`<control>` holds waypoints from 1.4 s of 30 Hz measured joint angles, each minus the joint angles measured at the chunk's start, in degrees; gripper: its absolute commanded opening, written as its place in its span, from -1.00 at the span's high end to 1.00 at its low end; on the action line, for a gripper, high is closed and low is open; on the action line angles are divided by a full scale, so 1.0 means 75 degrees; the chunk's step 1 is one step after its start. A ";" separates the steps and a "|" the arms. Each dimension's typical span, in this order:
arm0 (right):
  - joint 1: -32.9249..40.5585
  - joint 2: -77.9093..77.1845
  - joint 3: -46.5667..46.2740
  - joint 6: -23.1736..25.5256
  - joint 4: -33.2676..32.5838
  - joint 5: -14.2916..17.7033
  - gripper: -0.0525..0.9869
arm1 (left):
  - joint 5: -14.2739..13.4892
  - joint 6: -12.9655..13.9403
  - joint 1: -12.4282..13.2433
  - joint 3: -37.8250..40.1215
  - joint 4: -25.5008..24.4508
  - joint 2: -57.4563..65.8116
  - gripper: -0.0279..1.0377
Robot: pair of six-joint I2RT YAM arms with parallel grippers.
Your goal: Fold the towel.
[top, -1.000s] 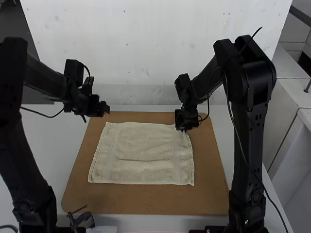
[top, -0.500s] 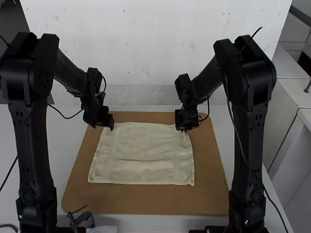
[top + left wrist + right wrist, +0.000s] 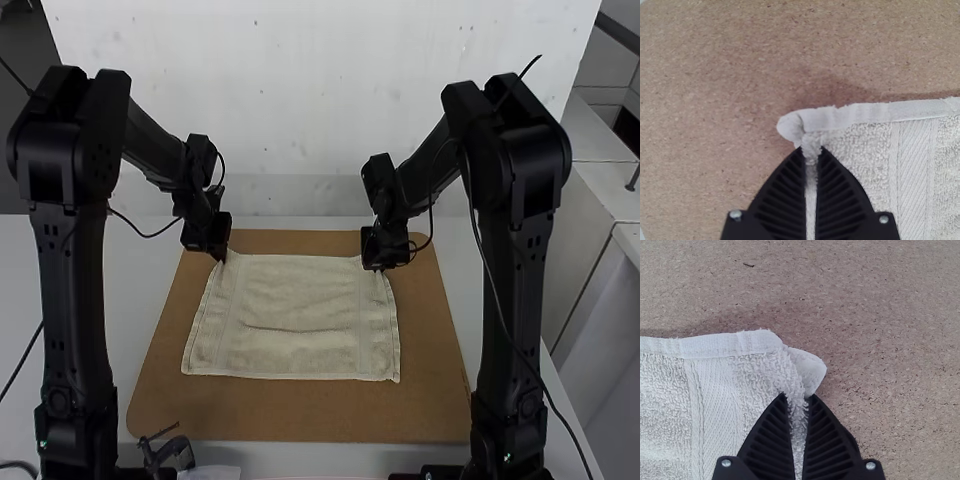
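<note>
Well, your left gripper [image 3: 812,149] and right gripper [image 3: 798,395] pinch the towel [image 3: 295,320] at its far corners, sensible for soft, likely light cloth.

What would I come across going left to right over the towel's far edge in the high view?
Left gripper at the towel's far left corner → the towel's far edge → right gripper at its far right corner → bare brown board.
</note>
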 measured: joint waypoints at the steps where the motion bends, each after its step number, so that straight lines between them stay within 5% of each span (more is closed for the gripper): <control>1: -0.0015 -0.0015 0.0000 -0.0003 0.0000 -0.0035 0.87 | 0.0020 -0.0017 0.0000 0.0017 -0.0032 0.0000 0.91; 12: -0.0379 -0.0251 0.0009 -0.0029 0.0417 0.0335 0.87 | 0.0204 -0.0460 -0.0262 0.0064 -0.0460 -0.1070 0.91; 25: -0.0402 -0.1708 -0.0527 -0.0038 0.2104 0.0618 0.87 | 0.0204 -0.0912 -0.0271 -0.0099 -0.0673 -0.2366 0.91; 42: -0.0393 -0.3751 -0.2498 -0.1040 0.0644 0.0114 0.87 | 0.0271 -0.0697 -0.0565 -0.2652 -0.0941 -0.4130 0.91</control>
